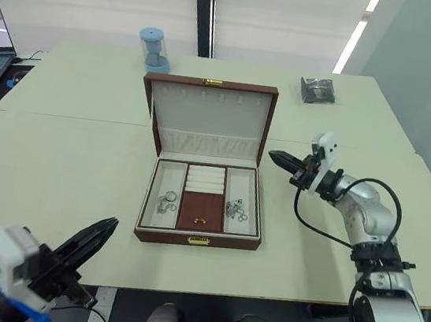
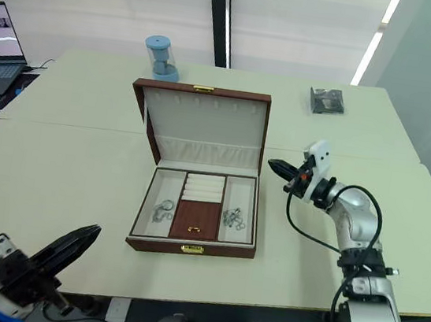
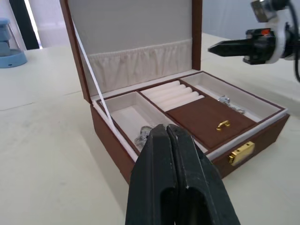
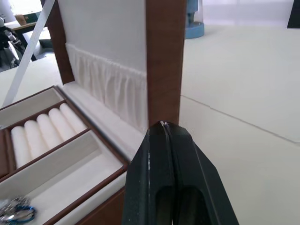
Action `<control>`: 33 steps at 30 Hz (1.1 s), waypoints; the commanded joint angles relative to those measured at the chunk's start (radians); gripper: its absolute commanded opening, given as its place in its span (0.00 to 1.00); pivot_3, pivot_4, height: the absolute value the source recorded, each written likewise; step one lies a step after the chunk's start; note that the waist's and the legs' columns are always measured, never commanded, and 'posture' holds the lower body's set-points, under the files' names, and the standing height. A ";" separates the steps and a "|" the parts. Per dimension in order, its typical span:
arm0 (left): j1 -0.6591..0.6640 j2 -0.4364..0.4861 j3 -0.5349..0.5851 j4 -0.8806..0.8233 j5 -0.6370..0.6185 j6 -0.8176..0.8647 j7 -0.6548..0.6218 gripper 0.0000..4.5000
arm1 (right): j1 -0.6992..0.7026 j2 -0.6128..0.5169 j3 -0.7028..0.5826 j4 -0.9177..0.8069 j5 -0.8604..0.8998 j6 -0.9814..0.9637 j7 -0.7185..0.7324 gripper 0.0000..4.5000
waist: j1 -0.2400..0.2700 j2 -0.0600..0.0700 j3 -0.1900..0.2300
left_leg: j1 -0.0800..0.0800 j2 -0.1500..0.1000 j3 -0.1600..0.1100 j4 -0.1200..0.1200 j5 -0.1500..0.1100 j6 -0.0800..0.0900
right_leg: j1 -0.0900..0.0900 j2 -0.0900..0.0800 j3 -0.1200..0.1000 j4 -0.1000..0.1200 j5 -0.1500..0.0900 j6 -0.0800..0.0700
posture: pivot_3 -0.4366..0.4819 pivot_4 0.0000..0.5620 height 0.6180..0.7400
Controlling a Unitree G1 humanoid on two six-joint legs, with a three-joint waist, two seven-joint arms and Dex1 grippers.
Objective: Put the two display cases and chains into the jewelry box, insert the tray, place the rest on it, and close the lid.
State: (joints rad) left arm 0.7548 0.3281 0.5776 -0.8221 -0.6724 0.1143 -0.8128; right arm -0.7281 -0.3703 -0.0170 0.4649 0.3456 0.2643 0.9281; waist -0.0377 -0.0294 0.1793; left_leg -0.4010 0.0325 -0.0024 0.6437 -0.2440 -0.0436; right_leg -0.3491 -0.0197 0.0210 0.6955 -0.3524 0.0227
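No writing was readable anywhere. The jewelry box point(image 1: 201, 207) sat between the grippers, long axis crosswise, clasp toward the robot, lid point(image 1: 207, 119) upright, tray point(image 1: 202, 197) inside. The left gripper point(image 1: 101, 236) and right gripper point(image 1: 277, 158) both had fingers pressed together, the right tip just beside the lid's edge.

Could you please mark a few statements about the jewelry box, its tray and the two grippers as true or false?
1. The lid of the jewelry box stands open. True.
2. The tray lies on the table beside the box. False: it sits inside the box.
3. The right gripper holds a chain. False: it is shut on nothing, near the lid's right edge.
4. Silvery pieces lie in both cream side compartments of the tray. True.
5. The left gripper is shut and apart from the box. True.
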 commanded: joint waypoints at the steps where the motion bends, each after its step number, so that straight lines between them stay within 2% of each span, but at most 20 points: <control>1: 0.117 -0.044 0.052 -0.101 -0.057 -0.083 -0.016 0.00 | -0.131 0.022 -0.035 0.187 -0.025 -0.148 0.003 0.01 | 0.003 0.000 0.000 | 0.000 0.000 0.000 0.000 0.000 0.000 | 0.000 0.000 0.000 0.000 0.000 0.000 | 0.48 0.27 1.00; 3: 0.176 -0.059 0.043 -0.119 -0.067 -0.099 -0.029 0.00 | -0.206 0.036 -0.054 0.292 -0.029 -0.205 -0.013 0.01 | 0.000 0.000 0.001 | 0.000 0.000 0.001 0.000 0.000 0.000 | 0.000 0.000 0.001 0.000 0.000 0.000 | 0.48 0.27 1.00; 8: 0.170 -0.064 0.019 -0.146 -0.031 -0.130 0.026 0.00 | -0.345 0.055 -0.081 0.511 -0.061 -0.331 -0.047 0.01 | -0.001 0.001 0.002 | 0.000 -0.001 0.002 0.000 0.000 0.001 | -0.001 0.001 0.002 0.000 0.000 0.000 | 0.48 0.27 1.00; 14: 0.177 -0.045 -0.007 -0.198 -0.018 -0.117 0.083 0.00 | -0.440 0.084 -0.108 0.632 -0.072 -0.408 -0.058 0.01 | -0.007 0.002 0.002 | 0.000 0.000 0.005 0.000 -0.001 0.001 | -0.002 0.001 0.005 0.000 0.000 0.000 | 0.48 0.27 1.00; 22: 0.167 -0.002 -0.049 -0.225 0.003 -0.113 0.147 0.00 | -0.504 0.121 -0.139 0.697 -0.081 -0.456 -0.073 0.01 | -0.017 0.002 0.002 | 0.000 0.000 0.006 0.000 -0.001 0.001 | -0.002 0.001 0.006 0.001 0.000 0.000 | 0.48 0.27 1.00; 27: 0.166 0.023 -0.054 -0.225 0.006 -0.120 0.170 0.00 | -0.521 0.139 -0.173 0.700 -0.063 -0.450 -0.035 0.01 | -0.019 0.003 0.003 | 0.000 0.000 0.006 0.000 -0.001 0.001 | -0.003 0.001 0.007 0.001 0.000 0.000 | 0.48 0.27 1.00; 31: 0.160 0.035 -0.045 -0.225 -0.007 -0.105 0.184 0.00 | -0.534 0.155 -0.214 0.675 -0.009 -0.374 0.049 0.01 | -0.019 0.003 0.003 | 0.000 0.000 0.007 0.000 -0.001 0.001 | -0.003 0.001 0.007 0.001 0.000 0.000 | 0.48 0.27 1.00; 33: 0.154 0.039 -0.042 -0.220 -0.011 -0.104 0.185 0.00 | -0.523 0.158 -0.208 0.635 0.020 -0.297 0.162 0.01 | -0.019 0.003 0.003 | 0.000 0.001 0.007 0.000 -0.001 0.001 | -0.003 0.001 0.007 0.001 0.000 0.000 | 0.48 0.27 1.00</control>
State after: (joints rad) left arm 0.9082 0.3596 0.5274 -1.0093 -0.6679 0.0157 -0.6378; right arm -1.2242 -0.2135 -0.2126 1.1542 0.3314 -0.0737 1.0123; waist -0.0568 -0.0261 0.1822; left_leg -0.4009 0.0331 0.0043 0.6435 -0.2447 -0.0423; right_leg -0.3520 -0.0187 0.0281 0.6964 -0.3524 0.0224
